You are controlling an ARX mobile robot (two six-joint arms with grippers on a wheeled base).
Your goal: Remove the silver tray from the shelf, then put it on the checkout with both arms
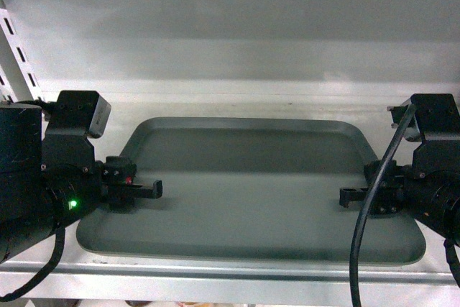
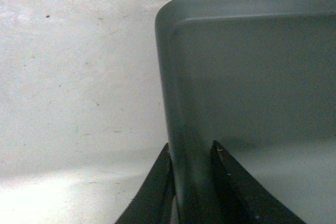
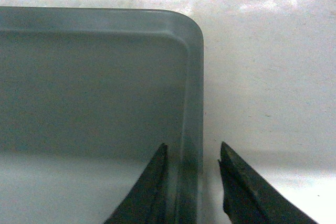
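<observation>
Two pincers are already at work on the first step, taking hold of the silver tray [image 1: 251,192], which lies flat on the shelf [image 1: 237,95] in the lower middle of the head view, its near rim just behind the shelf's shiny front edge. In the left wrist view, at the bottom centre, the left pincer [image 2: 191,182] straddles the tray's left rim, one finger outside and one inside, both looking close against the wall. In the right wrist view the right pincer [image 3: 194,182] straddles the right rim too, but its outer finger stands a little apart from the rim, so I judge it not fully pinched. From the head view both sit at the middle of the tray's short sides, left at centre left, right at centre right.

The next move seems to call for a firm pinch on both sides, then an even lift and a pull straight back together, so the tray neither tilts nor twists out of one grip.

Hard to tell: the fingers are still closing in both wrist views, so true contact is uncertain. The checkout is nowhere in view. Farther back, only the grey back panel [image 1: 237,19] and a slotted upright [image 1: 16,48] at upper left show.
</observation>
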